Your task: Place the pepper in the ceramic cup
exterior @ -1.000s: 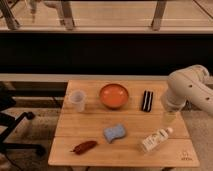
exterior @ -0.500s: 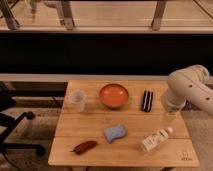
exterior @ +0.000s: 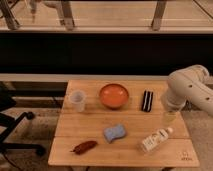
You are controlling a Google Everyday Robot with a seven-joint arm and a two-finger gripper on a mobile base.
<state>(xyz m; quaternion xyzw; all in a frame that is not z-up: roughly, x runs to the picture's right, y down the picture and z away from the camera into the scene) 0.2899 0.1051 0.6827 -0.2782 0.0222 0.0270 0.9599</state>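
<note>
Over the right edge of the surface (exterior: 135, 125), the gripper (exterior: 169, 116) is held wide and empty. The pepper (exterior: 84, 147) lies ungrasped at front left, the ceramic cup (exterior: 77, 100) behind it; a reach across is judged needed next.

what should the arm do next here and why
Probably carry the gripper across to above the pepper: it hangs empty over the right edge of the table, while the pepper lies at the front left, not yet in the ceramic cup.
</note>
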